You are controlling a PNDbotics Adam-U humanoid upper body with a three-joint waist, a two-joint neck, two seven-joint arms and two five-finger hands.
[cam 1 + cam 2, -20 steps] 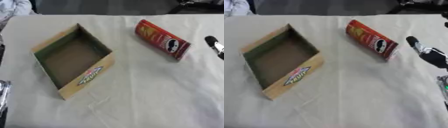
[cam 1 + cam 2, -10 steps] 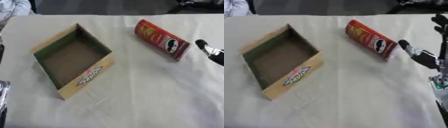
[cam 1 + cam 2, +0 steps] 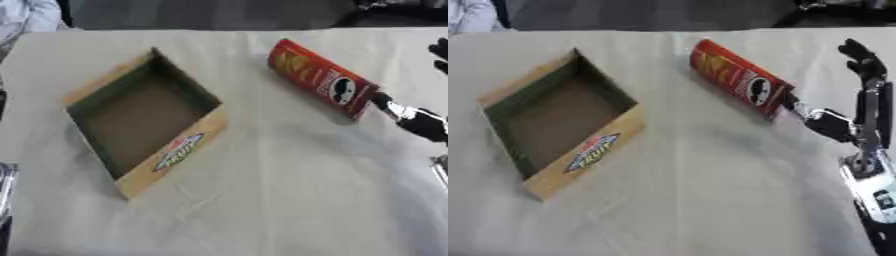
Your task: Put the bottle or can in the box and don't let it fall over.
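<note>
- Pale, creased cloth over the table (image 3: pixel 289 200), wrinkles running down the near half; table lying slightly askew in both eye views.
- Beyond the far table edge, a dark band of room; light fabric at the upper left corner, dark shapes at the upper right, too blurred to name.
- Open cardboard box (image 3: pixel 144 120) on the left half, turned cornerwise, dark green inner walls, brown floor, a printed logo on the near outer wall.
- Red crisp can (image 3: pixel 739 79) lying on its side on the right half, well apart from the box, slanting from far-left to near-right, round face logo near its lower end.
- Right hand (image 3: pixel 859 127) in from the right edge, spread wide: one dark fingertip touching or just beside the can's lower end, other fingers bent, tips curving left. Nothing held.
- Left hand: only a sliver of metal at the lower left edge of the left eye view; state of fingers cannot be told.
- Against a second ago: right hand closer in, fingertip then clear of the can by a gap, now at its end. Can and box in the same places, same slant.
</note>
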